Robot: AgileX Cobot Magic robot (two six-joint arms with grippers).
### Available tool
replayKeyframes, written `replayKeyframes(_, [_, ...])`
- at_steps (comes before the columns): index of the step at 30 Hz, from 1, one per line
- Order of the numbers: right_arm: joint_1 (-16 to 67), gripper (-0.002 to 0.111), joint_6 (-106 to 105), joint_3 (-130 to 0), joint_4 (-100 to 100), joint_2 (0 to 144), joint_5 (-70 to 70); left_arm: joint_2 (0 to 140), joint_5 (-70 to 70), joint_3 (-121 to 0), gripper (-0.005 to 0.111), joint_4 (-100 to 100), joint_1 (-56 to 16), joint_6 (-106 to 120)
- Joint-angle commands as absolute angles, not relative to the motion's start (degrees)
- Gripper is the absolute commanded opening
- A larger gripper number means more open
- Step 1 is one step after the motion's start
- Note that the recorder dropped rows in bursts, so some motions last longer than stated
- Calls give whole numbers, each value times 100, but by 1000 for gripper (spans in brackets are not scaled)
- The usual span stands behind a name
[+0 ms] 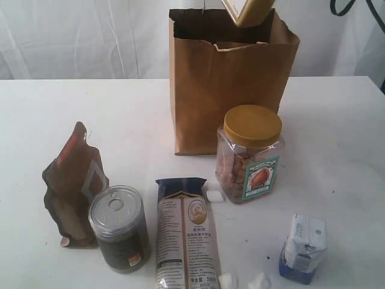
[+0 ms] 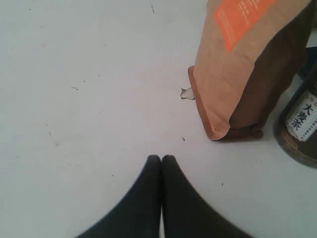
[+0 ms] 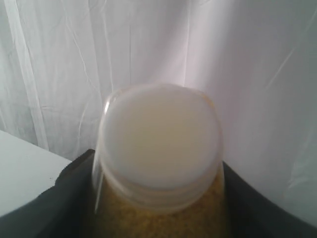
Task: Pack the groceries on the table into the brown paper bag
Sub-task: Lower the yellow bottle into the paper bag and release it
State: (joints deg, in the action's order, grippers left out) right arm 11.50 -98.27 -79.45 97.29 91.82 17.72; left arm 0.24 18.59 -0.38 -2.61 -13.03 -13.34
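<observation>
Counted from the left, there are six groceries: five stand or lie on the white bench (image 1: 337, 132) and one is in the air.

First is one brown pouch (image 1: 75, 186), upright at the far left. The left wrist view shows it (image 2: 247, 64) with an orange label, and one small white chip (image 2: 186, 93) lies by its base. The left jaws are pressed together with nothing between them, over bare bench near this pouch.

Just beside the pouch stands one dark pull-tab can (image 1: 119, 229), its silver lid up.

Next, one long noodle packet (image 1: 185, 235) lies flat. Its near end is cut off by the lower edge of the exterior view.

Three small white lumps lie on the bench: one (image 1: 213, 194) by the top corner of the packet and two (image 1: 227, 280) (image 1: 260, 280) near its low end.

One brown paper bag (image 1: 222, 102) stands upright behind them in the middle, mouth open.

One yellow grain bottle (image 1: 246, 11) hangs tilted over that mouth, its low end about at the rim. The right jaws hold it: in the right wrist view the dark jaws sit on both sides of the bottle, below its white cap (image 3: 161, 134).

One yellow-lidded nut jar (image 1: 251, 153) stands in front of the bag's right lower corner. I cannot tell if they touch.

One small blue-white carton (image 1: 304, 247) stands alone at the right, well apart from the jar.
</observation>
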Motion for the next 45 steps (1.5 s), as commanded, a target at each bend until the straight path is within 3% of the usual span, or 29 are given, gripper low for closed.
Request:
replayKeyframes(1, [1123, 0, -9912, -8052, 9628, 9123, 1741, 0, 1914, 0, 0, -223, -1337, -1345])
replayKeyframes(15, [1133, 1, -9874, -8052, 9292, 9448, 973, 0, 1914, 0, 0, -223, -1337, -1345])
replayKeyframes(24, [1133, 30, -9874, -8052, 9292, 9448, 973, 0, 1914, 0, 0, -223, -1337, -1345])
replayKeyframes(32, [1133, 32, -9874, -8052, 9292, 9457, 723, 0, 1914, 0, 0, -223, -1337, -1345])
replayKeyframes(39, [1133, 57, -9874, -8052, 9292, 9591, 752, 0, 1914, 0, 0, -223, -1337, -1345])
replayKeyframes(45, [1133, 58, -9874, -8052, 9292, 9614, 615, 0, 1914, 0, 0, -223, -1337, -1345])
